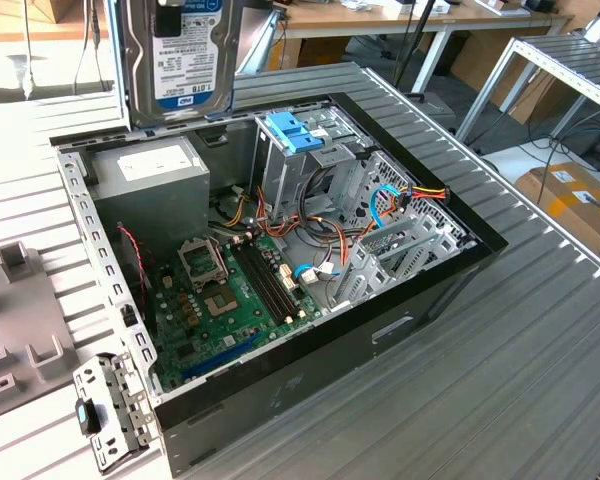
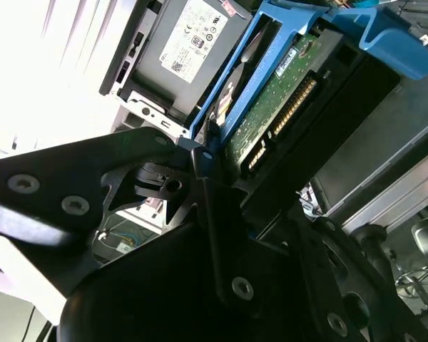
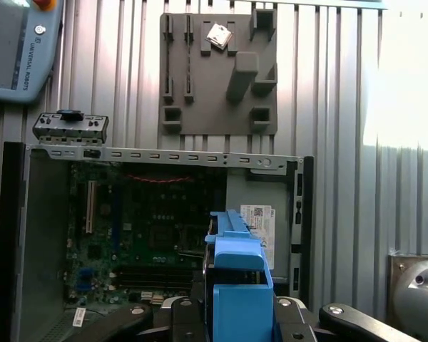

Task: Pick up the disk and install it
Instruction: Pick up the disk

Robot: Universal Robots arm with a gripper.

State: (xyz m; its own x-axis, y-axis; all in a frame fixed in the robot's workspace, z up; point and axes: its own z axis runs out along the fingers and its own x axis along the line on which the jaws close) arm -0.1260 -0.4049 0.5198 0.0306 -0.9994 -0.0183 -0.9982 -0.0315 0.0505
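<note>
Exterior view: the flat rectangular silver-metal disk with a white-and-blue label (image 1: 180, 60) is held upright in the air above the far edge of the open black computer case (image 1: 310, 380). It hangs over the large grey power-supply box (image 1: 150, 175) in the case's far corner. In the first wrist view the black gripper (image 3: 239, 317) is seen closed, the disk pinched between its 2 fingers (image 3: 189, 320). A light-blue plastic bracket (image 1: 295, 130) sits atop the metal drive cage (image 1: 315, 175). A green motherboard (image 1: 220, 300) lies on the case floor. A grey slotted fixture plate (image 3: 217, 71) rests on the ribbed metal table (image 1: 500, 380) beside the case
</note>
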